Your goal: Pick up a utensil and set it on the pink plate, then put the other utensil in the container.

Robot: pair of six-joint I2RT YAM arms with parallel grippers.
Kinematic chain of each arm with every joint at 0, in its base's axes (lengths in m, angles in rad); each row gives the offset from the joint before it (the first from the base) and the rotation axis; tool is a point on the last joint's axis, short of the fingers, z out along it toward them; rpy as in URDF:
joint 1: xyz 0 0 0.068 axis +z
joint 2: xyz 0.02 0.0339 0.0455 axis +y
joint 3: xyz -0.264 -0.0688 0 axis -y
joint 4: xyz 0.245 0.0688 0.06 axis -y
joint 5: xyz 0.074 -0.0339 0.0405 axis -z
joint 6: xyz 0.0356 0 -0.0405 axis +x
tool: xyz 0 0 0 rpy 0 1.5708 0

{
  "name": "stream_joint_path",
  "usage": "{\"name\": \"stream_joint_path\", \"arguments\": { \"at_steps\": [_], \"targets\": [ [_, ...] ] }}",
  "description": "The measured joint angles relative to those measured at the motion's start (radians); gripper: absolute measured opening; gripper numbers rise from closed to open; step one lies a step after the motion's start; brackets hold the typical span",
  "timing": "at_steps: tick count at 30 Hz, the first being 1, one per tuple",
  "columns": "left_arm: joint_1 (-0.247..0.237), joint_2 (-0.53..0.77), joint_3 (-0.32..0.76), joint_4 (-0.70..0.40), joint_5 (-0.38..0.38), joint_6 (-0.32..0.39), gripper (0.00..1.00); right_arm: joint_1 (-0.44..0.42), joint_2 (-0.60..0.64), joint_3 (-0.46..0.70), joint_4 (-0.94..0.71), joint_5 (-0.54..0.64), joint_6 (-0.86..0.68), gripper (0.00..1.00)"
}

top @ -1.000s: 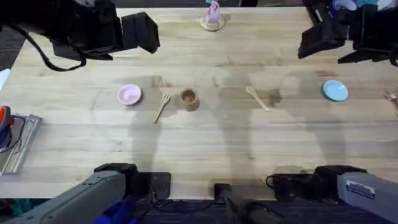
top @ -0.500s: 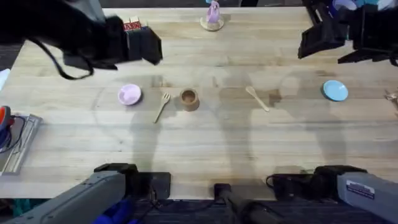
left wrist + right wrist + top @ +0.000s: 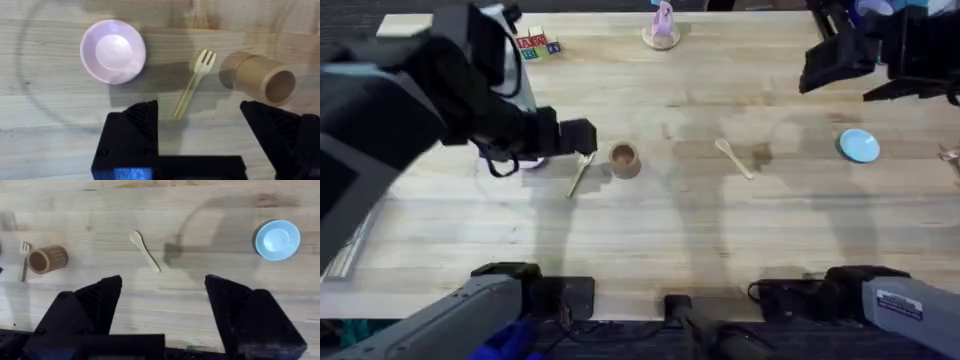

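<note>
- The fork (image 3: 194, 82) lies flat on the desk (image 3: 650, 235) between the pink plate (image 3: 113, 50) and the container (image 3: 259, 78), tines toward the far edge; it is near the cup but not touching it
- The left gripper (image 3: 200, 142) hangs above the fork's handle end with its fingers (image 3: 132, 132) spread wide and holding nothing
- The spoon (image 3: 144, 250) rests well apart to the right of the container, bowl away from the arm bases, and the right gripper (image 3: 162, 315) sits high over the desk's far right, fingers wide apart and empty
- Risk, as I judge it: the fork is thin and flat, so fingers closing on it may slide over the handle or pinch only one edge, flipping it
- The container stands just beside the tines; a descent drifting that way could knock the cup or roll it away, spoiling the second step
- The fork lies at a slant to the fingers, so a grasp without wrist alignment may twist it out
- A light blue plate (image 3: 276, 239) sits near the right arm; it is not the target
</note>
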Motion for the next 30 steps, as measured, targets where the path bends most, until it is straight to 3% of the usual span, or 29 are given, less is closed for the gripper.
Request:
{"name": "stream_joint_path", "arguments": {
  "at_steps": [6, 23, 30],
  "targets": [
    [0.000, 0.000, -0.086, 0.079, 0.000, 0.004, 0.993, 0.000, 0.000, 0.000, 0.000, 0.000, 0.000, 0.996],
    [0.000, 0.002, -0.133, 0.121, 0.000, 0.004, 0.995, 0.000, 0.000, 0.000, 0.003, 0.001, -0.009, 0.996],
    [-0.048, 0.081, -0.134, 0.137, -0.007, 0.029, 0.996, 0.000, 0.000, 0.000, 0.012, 0.001, -0.009, 0.996]
  ]
}}
